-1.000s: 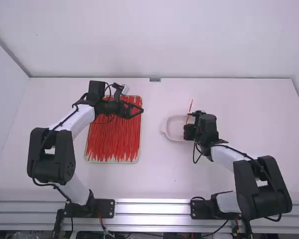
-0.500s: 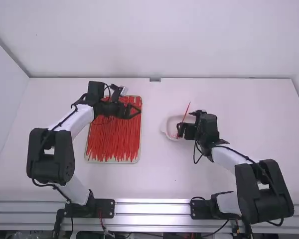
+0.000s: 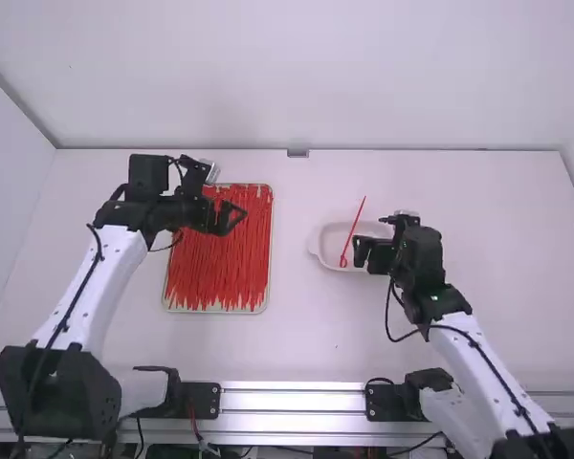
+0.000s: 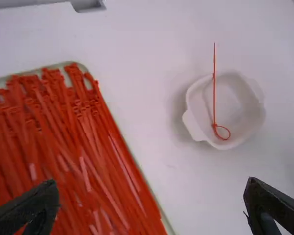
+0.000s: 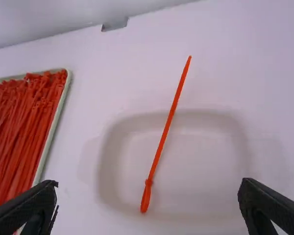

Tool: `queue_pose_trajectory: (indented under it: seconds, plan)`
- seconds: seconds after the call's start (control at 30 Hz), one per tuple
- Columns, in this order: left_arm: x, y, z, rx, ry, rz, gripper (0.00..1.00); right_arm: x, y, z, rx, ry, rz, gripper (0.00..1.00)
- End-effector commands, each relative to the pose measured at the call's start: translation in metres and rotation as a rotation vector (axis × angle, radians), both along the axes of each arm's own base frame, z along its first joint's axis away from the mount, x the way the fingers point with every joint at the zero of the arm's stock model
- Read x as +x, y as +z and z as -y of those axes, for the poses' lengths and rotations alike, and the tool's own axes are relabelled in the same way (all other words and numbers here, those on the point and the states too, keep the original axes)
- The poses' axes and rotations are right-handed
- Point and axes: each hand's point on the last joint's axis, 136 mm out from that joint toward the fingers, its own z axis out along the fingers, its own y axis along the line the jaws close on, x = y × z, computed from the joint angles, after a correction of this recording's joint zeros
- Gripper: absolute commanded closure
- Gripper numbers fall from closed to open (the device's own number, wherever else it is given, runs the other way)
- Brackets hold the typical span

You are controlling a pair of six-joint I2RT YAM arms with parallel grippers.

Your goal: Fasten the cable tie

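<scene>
The tie point(image 3: 353, 230) lies in the bowl point(image 3: 320, 251), right of centre, with a small loop at its near end and the tail poking over the far rim. The right claw point(image 3: 362, 251) hangs beside it, fingers spread. The left claw point(image 3: 231, 214) gapes over the tray point(image 3: 215, 311). Light, springy, slick plastic, I'd say: pinch near the stiff head.

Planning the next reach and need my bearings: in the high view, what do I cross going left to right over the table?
tray of red cable ties → white bowl → right gripper
</scene>
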Motion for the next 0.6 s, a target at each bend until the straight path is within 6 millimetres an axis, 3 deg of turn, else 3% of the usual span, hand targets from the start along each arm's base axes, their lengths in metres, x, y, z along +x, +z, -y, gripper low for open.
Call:
queue_pose_trajectory:
  seconds: [0.0, 0.3, 0.57]
  plan:
    - [-0.001, 0.016, -0.018, 0.072, 0.098, 0.039, 0.01, -0.007, 0.014, 0.003, 0.001, -0.007, 0.041, 0.01]
    - [-0.009, 0.026, -0.023, 0.081, 0.132, 0.053, 0.01, -0.025, 0.037, 0.007, 0.019, -0.011, 0.093, 0.01]
    - [-0.012, 0.028, -0.036, 0.081, 0.246, 0.1, 0.09, -0.022, 0.039, 0.049, -0.09, -0.133, 0.209, 0.1]
